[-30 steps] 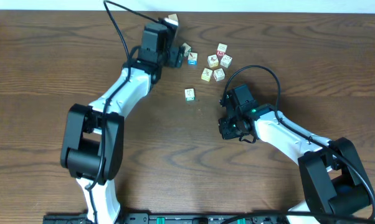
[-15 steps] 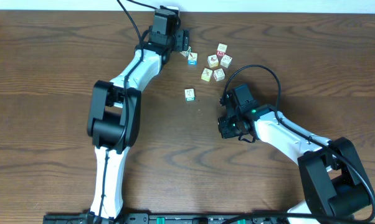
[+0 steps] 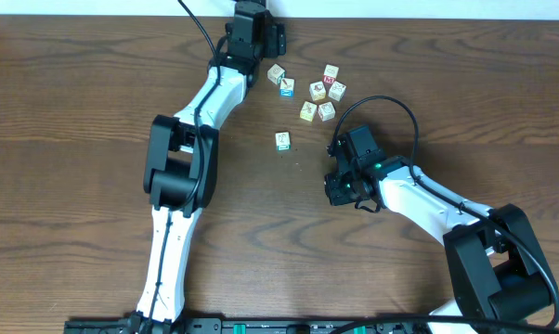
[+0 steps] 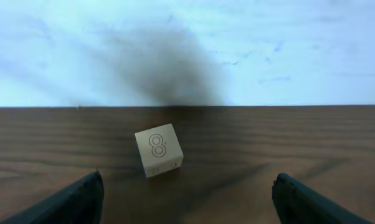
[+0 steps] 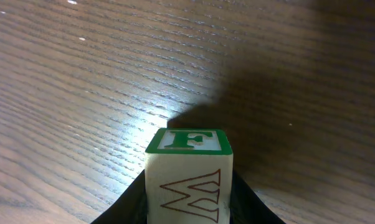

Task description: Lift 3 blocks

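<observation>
Block (image 5: 189,180) with green F sits pinched in right hand (image 5: 190,206) — left hand (image 4: 187,194) spread near 8-cube (image 4: 158,150).

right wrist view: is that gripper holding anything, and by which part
The right gripper pinches the green-F block by its two opposite side faces, low down.

7 blocks (image 3: 318,90) cluster near the desk's (image 3: 75,111) far edge, with the left claw (image 3: 261,32) behind them. 1 lone block (image 3: 283,140) lies before them; right of it, a gripped block (image 5: 187,174) sits in the right claw (image 3: 338,193).
</observation>
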